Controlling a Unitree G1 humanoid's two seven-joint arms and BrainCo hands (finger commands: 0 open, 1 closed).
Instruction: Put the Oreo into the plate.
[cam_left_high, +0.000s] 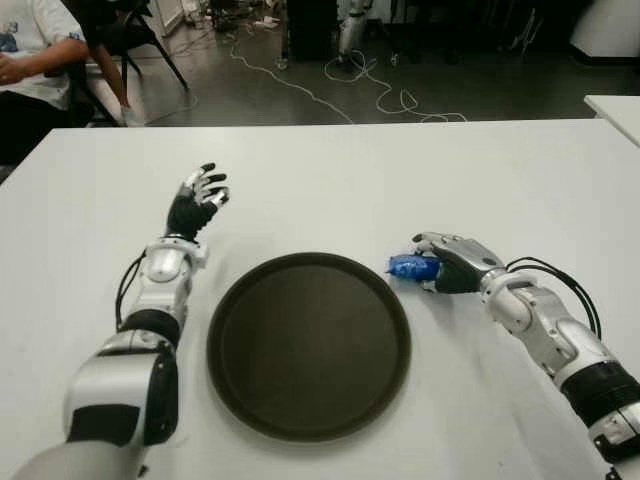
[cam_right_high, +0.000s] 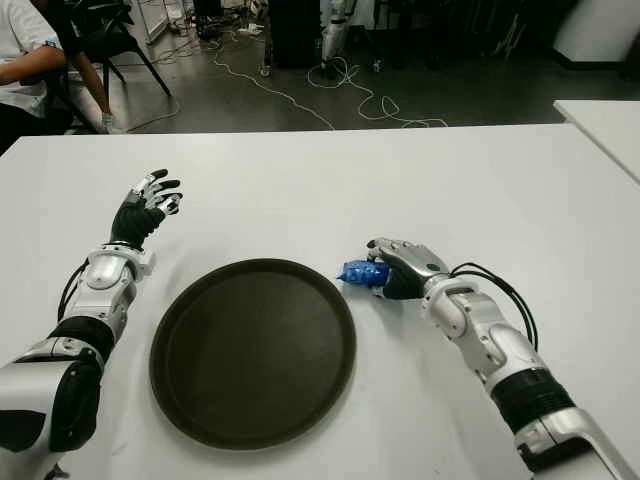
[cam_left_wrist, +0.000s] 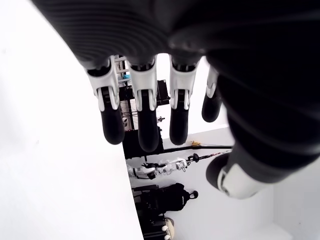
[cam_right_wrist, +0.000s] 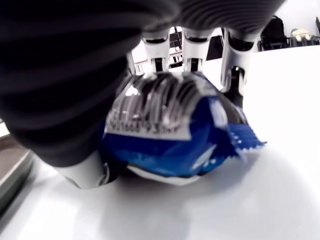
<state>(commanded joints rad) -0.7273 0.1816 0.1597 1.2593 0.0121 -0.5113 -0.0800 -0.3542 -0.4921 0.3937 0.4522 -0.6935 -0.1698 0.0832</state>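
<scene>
From the head cameras, the small blue shiny Oreo packet (cam_left_high: 408, 266) sits on the white table (cam_left_high: 330, 180), just beside the right edge of the big round dark plate (cam_left_high: 308, 344). The right hand (cam_left_high: 452, 265) is wrapped around the packet. The left hand (cam_left_high: 196, 203) is up on the left side of the plate, fingers spread, holding nothing. A person in a white shirt (cam_left_high: 35, 45) sits far back at the left.

In the left wrist view, the left hand's dark fingertips (cam_left_wrist: 112, 125) hang loose with only air between them.

In the right wrist view, the right hand's fingers (cam_right_wrist: 234, 70) and thumb curl over the packet, which rests on the table. The wrapper looks thin, crinkly and slippery, and it is probably very light. The cookies inside may break, so a soft squeeze around the fat middle seems best, not the floppy crimped end.
</scene>
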